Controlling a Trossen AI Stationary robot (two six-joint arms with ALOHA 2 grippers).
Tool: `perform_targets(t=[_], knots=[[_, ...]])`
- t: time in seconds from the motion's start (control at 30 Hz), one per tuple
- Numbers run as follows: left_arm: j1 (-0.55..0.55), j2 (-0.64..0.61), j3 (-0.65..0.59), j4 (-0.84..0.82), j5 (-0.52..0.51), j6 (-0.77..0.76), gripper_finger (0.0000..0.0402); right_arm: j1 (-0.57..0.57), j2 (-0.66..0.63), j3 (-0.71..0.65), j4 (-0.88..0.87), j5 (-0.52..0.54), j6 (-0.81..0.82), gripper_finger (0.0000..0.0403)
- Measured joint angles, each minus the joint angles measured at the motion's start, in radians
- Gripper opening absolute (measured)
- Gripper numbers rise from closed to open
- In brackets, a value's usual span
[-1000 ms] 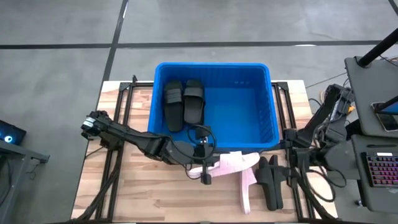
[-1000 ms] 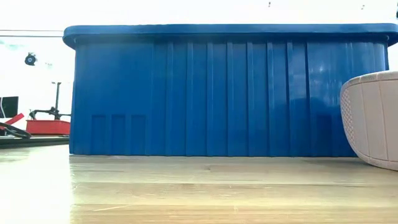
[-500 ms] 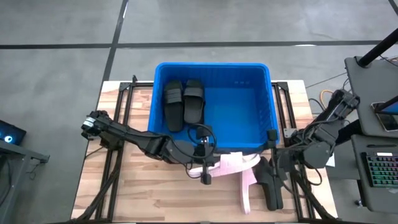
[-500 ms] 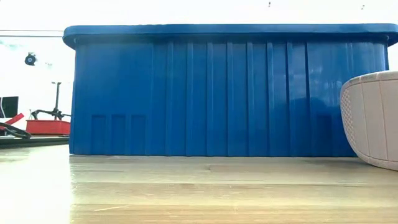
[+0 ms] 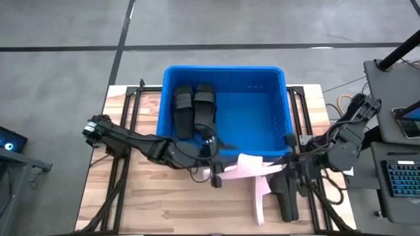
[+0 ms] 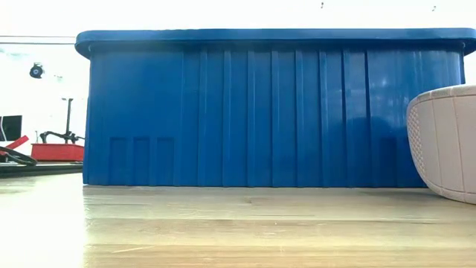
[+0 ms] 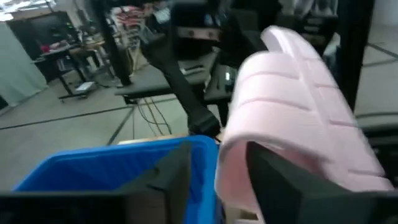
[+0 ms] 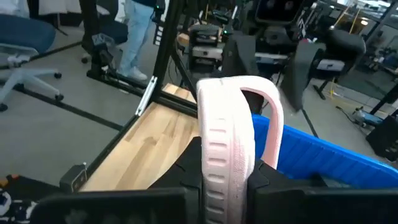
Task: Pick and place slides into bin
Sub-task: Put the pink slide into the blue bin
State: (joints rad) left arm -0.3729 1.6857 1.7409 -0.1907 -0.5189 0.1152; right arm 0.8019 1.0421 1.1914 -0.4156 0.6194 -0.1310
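High view: the bin holds two black slides (side by side at its left wall). Only the right gripper grasps a pink slide over the near rim.

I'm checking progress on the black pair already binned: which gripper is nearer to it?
Left. The left gripper sits just outside the bin's near wall below the black pair; the right gripper is farther right.

Low view crops a pale pink slide; both arms are above the frame.
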Motion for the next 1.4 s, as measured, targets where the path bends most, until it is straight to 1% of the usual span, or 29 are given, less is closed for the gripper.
perform_targets(t=[0.13, 0.27, 0.4, 0.53, 0.6, 0.73, 0.8, 0.9, 0.93, 1.0, 1.1, 1.23, 1.3, 1.4], knots=[[0.000, -0.053, 0.000, 0.001, -0.014, -0.004, 0.0201, 0.020, -0.048, -0.024, 0.001, 0.014, -0.002, 0.0029], [-0.002, -0.113, 0.000, -0.001, -0.014, -0.005, 0.0233, 0.036, -0.089, -0.049, 0.050, 0.011, -0.040, 0.0029], [-0.005, -0.173, -0.001, -0.003, -0.015, -0.005, 0.0240, 0.056, -0.127, -0.083, 0.187, -0.025, -0.142, 0.0029], [-0.009, -0.240, -0.001, 0.002, -0.014, -0.004, 0.0240, 0.069, -0.167, -0.129, 0.419, -0.078, -0.309, 0.0029], [-0.010, -0.265, -0.001, 0.002, -0.013, -0.004, 0.0239, 0.069, -0.187, -0.147, 0.499, -0.102, -0.378, 0.0029], [-0.010, -0.284, -0.001, 0.012, -0.004, 0.019, 0.0239, 0.068, -0.215, -0.193, 0.617, -0.103, -0.455, 0.0029], [-0.008, -0.281, -0.003, 0.069, 0.017, 0.049, 0.0239, 0.068, -0.218, -0.219, 0.718, -0.102, -0.501, 0.0029], [-0.009, -0.253, -0.009, 0.224, 0.135, 0.133, 0.0239, 0.057, -0.212, -0.257, 0.909, -0.145, -0.582, 0.0029], [-0.009, -0.239, -0.012, 0.270, 0.157, 0.174, 0.0239, 0.053, -0.206, -0.267, 0.968, -0.155, -0.601, 0.0029], [-0.010, -0.209, -0.013, 0.353, 0.170, 0.259, 0.0239, 0.045, -0.200, -0.283, 1.048, -0.170, -0.623, 0.0028], [-0.006, -0.161, -0.014, 0.507, 0.171, 0.339, 0.0239, 0.025, -0.201, -0.298, 1.094, -0.245, -0.623, 0.0028], [0.015, -0.094, -0.013, 0.708, 0.177, 0.414, 0.0239, -0.007, -0.193, -0.309, 1.107, -0.286, -0.578, 0.0028], [0.029, -0.061, -0.013, 0.769, 0.200, 0.420, 0.0239, -0.018, -0.190, -0.314, 1.107, -0.300, -0.557, 0.0028], [0.053, -0.026, -0.008, 0.794, 0.263, 0.408, 0.0239, -0.036, -0.181, -0.320, 1.108, -0.304, -0.547, 0.0028]])
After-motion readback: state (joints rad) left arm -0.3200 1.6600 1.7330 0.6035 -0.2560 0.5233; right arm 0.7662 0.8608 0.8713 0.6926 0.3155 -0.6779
